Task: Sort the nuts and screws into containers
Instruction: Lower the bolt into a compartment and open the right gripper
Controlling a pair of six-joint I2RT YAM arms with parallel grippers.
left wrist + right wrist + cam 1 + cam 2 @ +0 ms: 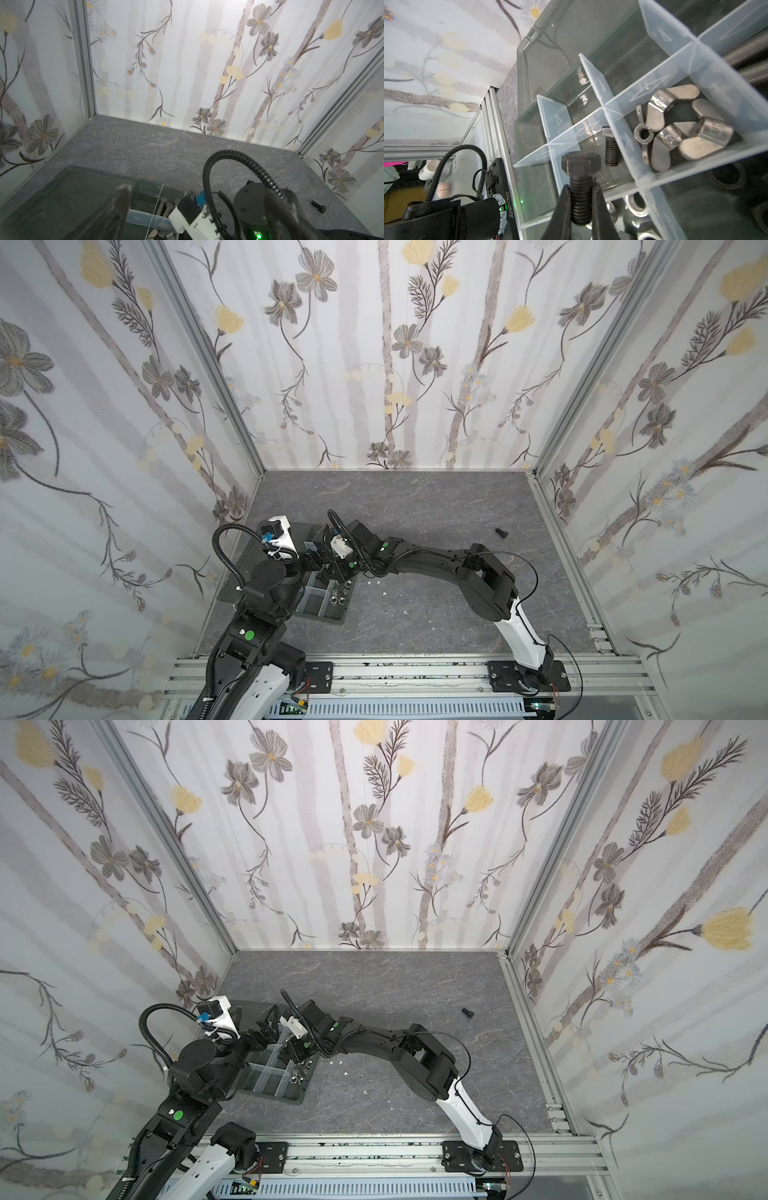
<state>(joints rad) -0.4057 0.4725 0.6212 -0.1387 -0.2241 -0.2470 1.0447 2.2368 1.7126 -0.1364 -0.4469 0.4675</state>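
My right gripper (581, 184) is shut on the threaded shank of a black screw (580, 164), held head-out just above the containers of the dark grey tray (523, 68). Below it another black screw (611, 148) lies in a compartment. The neighbouring compartment holds silver wing nuts (685, 128), and silver hex nuts (635, 202) fill another. Silver screws (166, 206) lie in a far compartment. My left gripper (199, 212) stands wide open and empty over the tray's left side, beside the right gripper (332, 572). One black screw (502, 533) lies loose on the table at the right.
The tray's flat dark lid (62, 197) lies open to the left, near the left wall. Small white flecks (384, 593) dot the grey marbled table (415, 506) right of the tray (328, 616). Both arms crowd together over the tray.
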